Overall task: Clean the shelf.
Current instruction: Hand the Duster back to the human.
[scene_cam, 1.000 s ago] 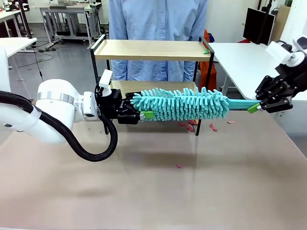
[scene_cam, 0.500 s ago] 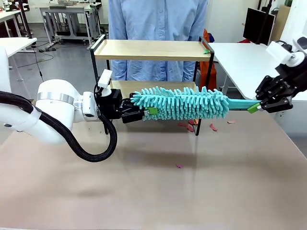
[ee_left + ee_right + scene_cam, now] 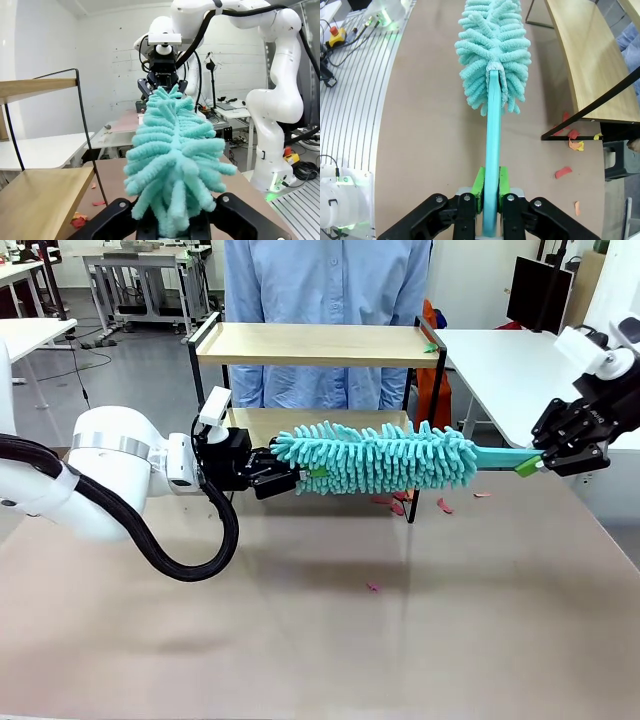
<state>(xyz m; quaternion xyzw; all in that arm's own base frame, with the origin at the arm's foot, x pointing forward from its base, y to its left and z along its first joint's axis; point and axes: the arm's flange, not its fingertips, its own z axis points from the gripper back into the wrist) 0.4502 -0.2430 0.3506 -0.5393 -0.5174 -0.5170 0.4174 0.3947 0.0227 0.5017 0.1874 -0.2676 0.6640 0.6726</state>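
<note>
Left gripper (image 3: 300, 478) is pressed shut on the fluffy tip of the teal duster (image 3: 385, 458), its green pads sunk into the pile; the left wrist view shows the strands bulging out above the clamped jaws.

The duster hangs level above the brown table (image 3: 300, 640), long axis running side to side, in front of the shelf's (image 3: 320, 344) lower board. The shelf stands at the far side of the table, just behind the duster head, with a person in a blue shirt (image 3: 330, 280) directly behind it.

Right gripper (image 3: 535, 464) pinches the flat teal handle (image 3: 491, 150) between its pads, so the tool is held at both ends.

Scraps of red and yellow paper (image 3: 400, 502) lie on the table by the shelf's right legs.

Judgement: the shelf lies away from both grippers, beyond the duster; the boards run parallel to the tool. The left gripper sits nearer the lower board.
</note>
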